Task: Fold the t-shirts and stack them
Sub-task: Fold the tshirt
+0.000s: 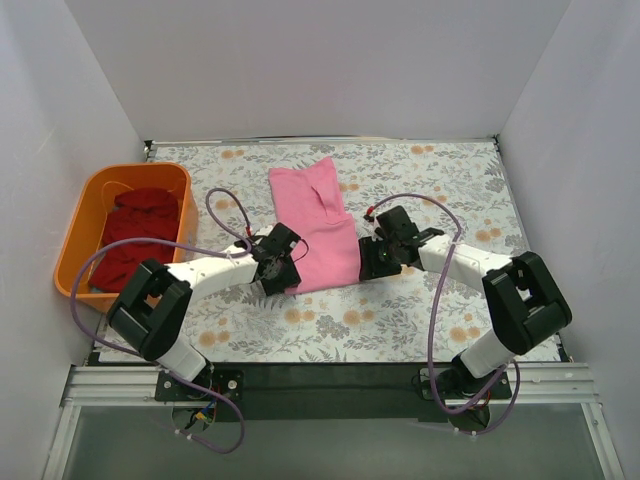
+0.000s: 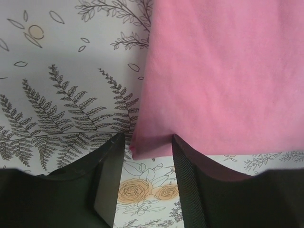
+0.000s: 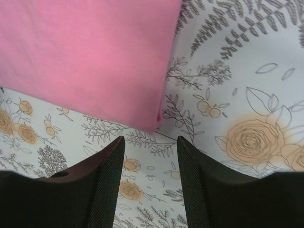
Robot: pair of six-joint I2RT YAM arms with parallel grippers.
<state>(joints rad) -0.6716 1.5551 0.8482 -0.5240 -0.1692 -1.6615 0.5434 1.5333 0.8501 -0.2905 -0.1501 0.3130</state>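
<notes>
A bright pink t-shirt [image 1: 318, 225] lies folded into a long strip on the flowered table, running from the far middle toward me. My left gripper [image 1: 284, 264] is open at the shirt's near left corner. In the left wrist view that corner [image 2: 209, 71] sits just between the tips of my open left gripper [image 2: 147, 138]. My right gripper [image 1: 373, 255] is open at the near right corner. In the right wrist view the pink cloth [image 3: 85, 57] ends just ahead of my open right gripper [image 3: 150, 140], apart from it. Dark red t-shirts [image 1: 135, 235] lie in the basket.
An orange plastic basket [image 1: 88, 215] stands at the left edge of the table. White walls close in the left, far and right sides. Purple cables loop over the table beside both arms.
</notes>
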